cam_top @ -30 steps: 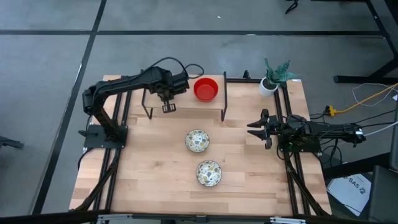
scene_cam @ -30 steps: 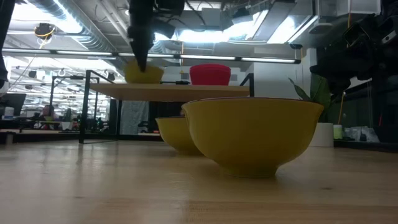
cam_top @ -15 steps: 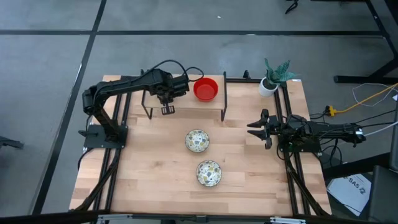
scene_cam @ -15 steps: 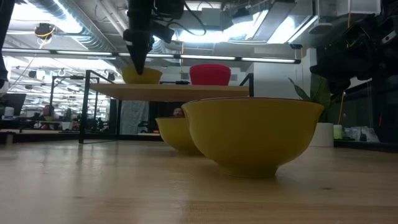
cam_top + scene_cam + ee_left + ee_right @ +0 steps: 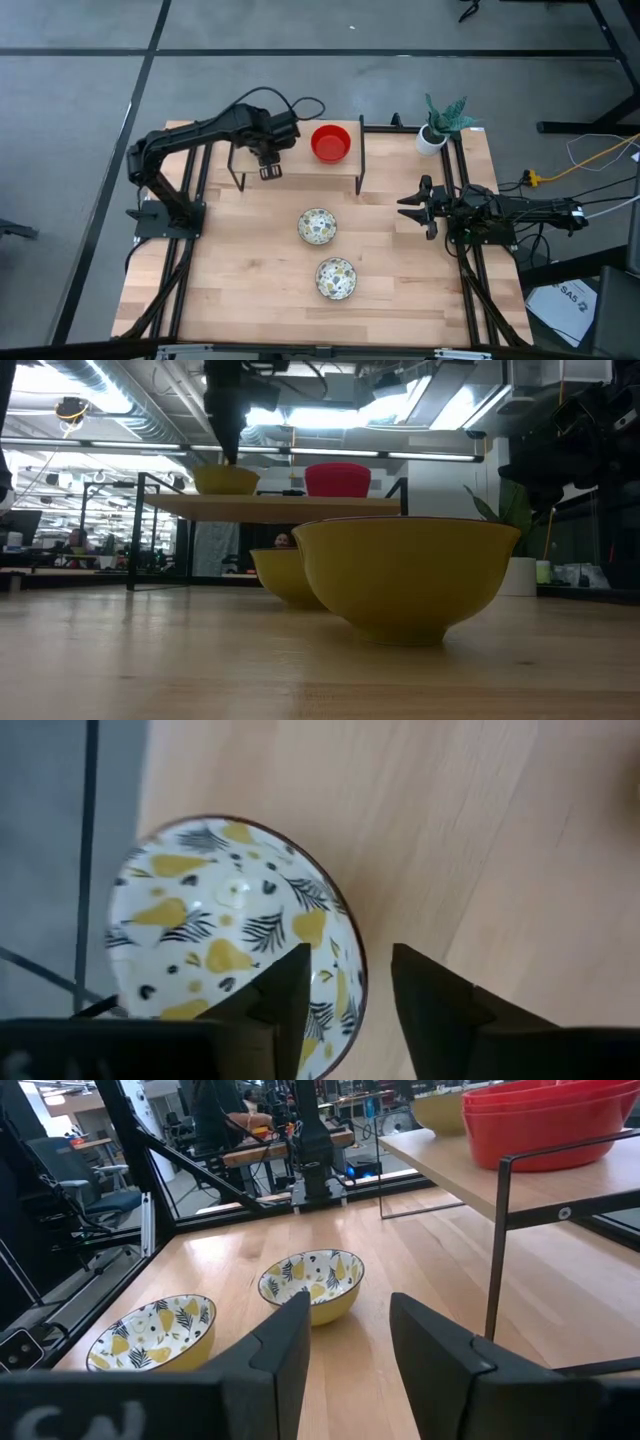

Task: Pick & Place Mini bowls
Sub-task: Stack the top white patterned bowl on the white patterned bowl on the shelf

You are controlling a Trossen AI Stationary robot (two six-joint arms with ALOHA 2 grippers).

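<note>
A patterned mini bowl (image 5: 225, 925) sits level on its base on the raised wooden shelf (image 5: 280, 507) at the table's far side; the low view shows its yellow outside (image 5: 226, 480). My left gripper (image 5: 345, 960) hangs open just above its rim, one finger over the inside and one outside. Red mini bowls (image 5: 331, 143) stand stacked on the same shelf to the right. Two more patterned mini bowls (image 5: 318, 226) (image 5: 336, 278) rest on the tabletop. My right gripper (image 5: 412, 207) waits open at the table's right side, level with the nearer bowls.
The shelf (image 5: 310, 175) stands on thin black metal legs (image 5: 361, 160) at the table's far side. A small white plant pot (image 5: 432, 138) sits at the far right corner. Black frame rails run along both sides of the table. Bare wood lies left of the two bowls.
My left gripper has let go of the patterned bowl and risen a little above it. The bowl, tilted at the gripper a second ago, now sits level on the shelf beside the red bowls. My right arm has kept still.
</note>
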